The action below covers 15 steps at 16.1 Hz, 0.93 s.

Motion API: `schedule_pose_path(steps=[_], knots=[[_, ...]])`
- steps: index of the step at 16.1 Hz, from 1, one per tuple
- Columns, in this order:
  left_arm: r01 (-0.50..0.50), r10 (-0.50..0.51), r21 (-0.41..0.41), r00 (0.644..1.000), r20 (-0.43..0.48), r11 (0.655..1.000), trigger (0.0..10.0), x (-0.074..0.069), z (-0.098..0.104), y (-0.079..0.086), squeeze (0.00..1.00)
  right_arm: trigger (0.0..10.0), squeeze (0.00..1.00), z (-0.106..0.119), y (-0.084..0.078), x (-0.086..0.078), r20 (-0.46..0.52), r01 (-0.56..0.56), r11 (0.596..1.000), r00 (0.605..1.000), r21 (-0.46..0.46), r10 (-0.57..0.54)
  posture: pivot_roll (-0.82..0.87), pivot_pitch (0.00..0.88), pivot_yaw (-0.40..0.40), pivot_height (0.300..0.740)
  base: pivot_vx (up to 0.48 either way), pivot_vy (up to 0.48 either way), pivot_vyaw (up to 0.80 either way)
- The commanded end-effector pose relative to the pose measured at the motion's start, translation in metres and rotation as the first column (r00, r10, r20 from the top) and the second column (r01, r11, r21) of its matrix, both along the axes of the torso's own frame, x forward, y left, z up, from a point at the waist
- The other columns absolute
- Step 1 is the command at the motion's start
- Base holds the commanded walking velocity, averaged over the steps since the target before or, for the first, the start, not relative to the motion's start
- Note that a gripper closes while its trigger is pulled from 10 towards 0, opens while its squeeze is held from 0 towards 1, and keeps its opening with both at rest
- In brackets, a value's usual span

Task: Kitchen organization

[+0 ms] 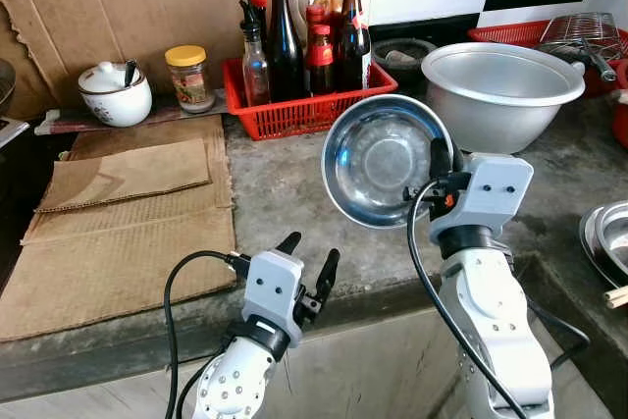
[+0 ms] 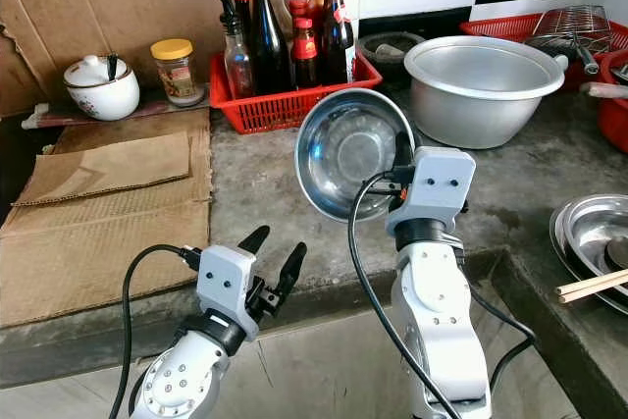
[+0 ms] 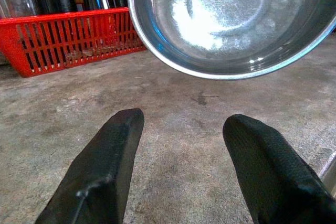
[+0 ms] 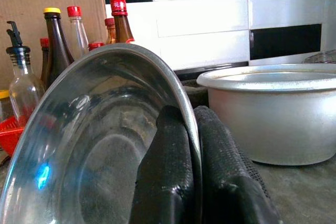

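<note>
On the grey concrete worktop (image 1: pixel 285 193) lie flattened cardboard sheets (image 1: pixel 118 233) at the robot's left, with a large aluminium pot (image 1: pixel 500 90) at the back right and a red basket (image 1: pixel 304 110) of sauce bottles (image 1: pixel 294 41) at the back. The steel bowl (image 1: pixel 378 159) is tilted on edge above the worktop, in front of the basket and just left of the pot. The right pincer (image 4: pixel 190 145) is clenched on the bowl's rim, while the left pincer (image 1: pixel 309 262) is released, holding nothing, low over the worktop's front edge.
</note>
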<state>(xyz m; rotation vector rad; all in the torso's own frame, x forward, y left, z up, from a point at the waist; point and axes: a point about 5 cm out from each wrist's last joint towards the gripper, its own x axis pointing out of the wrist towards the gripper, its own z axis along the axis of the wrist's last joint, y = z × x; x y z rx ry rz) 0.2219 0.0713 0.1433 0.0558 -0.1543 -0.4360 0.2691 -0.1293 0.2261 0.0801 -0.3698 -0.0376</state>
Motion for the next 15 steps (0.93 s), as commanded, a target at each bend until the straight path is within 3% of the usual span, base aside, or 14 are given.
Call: schedule_pose_path(steps=[1, 15], knots=[[0.006, -0.006, 0.009, 1.0, 0.001, 1.0, 10.0, 0.0003, -0.0015, 0.0002, 0.0, 10.0, 0.0, 0.0063, 0.0026, 0.0016, 0.032, -0.012, 1.0, 0.999, 0.015, 0.012, -0.02, 0.005, 0.018, 0.74, -0.266, 0.0, 0.0], [0.01, -0.01, 0.021, 1.0, 0.0, 1.0, 10.0, 0.0003, -0.0022, 0.0012, 0.0, 10.0, 0.0, 0.001, 0.003, 0.0005, 0.002, -0.024, 0.999, 1.0, 0.021, 0.023, -0.03, 0.021, 0.02, 0.74, -0.299, 0.0, 0.0]])
